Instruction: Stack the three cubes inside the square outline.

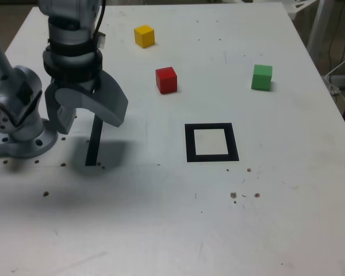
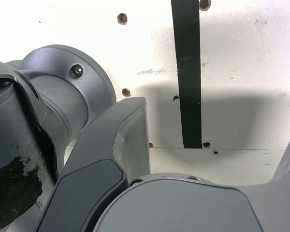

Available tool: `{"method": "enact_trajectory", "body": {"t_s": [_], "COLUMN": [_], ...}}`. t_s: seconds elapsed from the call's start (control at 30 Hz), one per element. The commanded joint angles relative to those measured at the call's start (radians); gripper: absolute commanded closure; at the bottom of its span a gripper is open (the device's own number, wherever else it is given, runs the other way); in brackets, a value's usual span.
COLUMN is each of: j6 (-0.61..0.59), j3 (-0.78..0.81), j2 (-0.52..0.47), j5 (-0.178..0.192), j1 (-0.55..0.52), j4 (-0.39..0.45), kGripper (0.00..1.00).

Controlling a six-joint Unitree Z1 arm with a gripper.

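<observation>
- Exterior view: white bench [image 1: 161, 230], pitted with small holes and dark specks.
- Arm base bolted at the exterior view's left; the pincer [image 1: 86, 118] hangs just beside it, pointing down, jaws spread wide, nothing between them.
- A narrow black strip [image 1: 94, 144] lies on the bench under the pincer, partly in its shadow.
- Square outline [image 1: 211, 142] sits near mid-bench, well to the exterior view's right of the pincer; its pale centre is bare.
- Red cube [image 1: 166, 79] stands beyond the square, apart from it, slightly toward the exterior view's left.
- Yellow cube [image 1: 144, 35] is farther back, near the far edge.
- Green cube [image 1: 262, 77] lies toward the exterior view's right, well apart from the red one.
- All three cubes rest singly on the bench, none stacked, none in the square.
- Wrist view: grey pincer [image 2: 212, 140] bodywork fills the foreground, jaws apart; the strip [image 2: 188, 72] runs across the bench [image 2: 241, 58] between them, ending at a thin seam. Arm base alongside. No cube or square here.
</observation>
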Motion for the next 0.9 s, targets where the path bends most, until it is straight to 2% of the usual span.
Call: {"method": "enact_trajectory", "body": {"t_s": [0.0, 0.87], "j6": [0.001, -0.001], "j3": [0.001, -0.014], "j2": [0.0, -0.003], "j5": [0.001, 0.009], "j1": [0.002, 0.002], "j4": [0.0, 0.016], "kGripper": [0.01, 0.01]}}
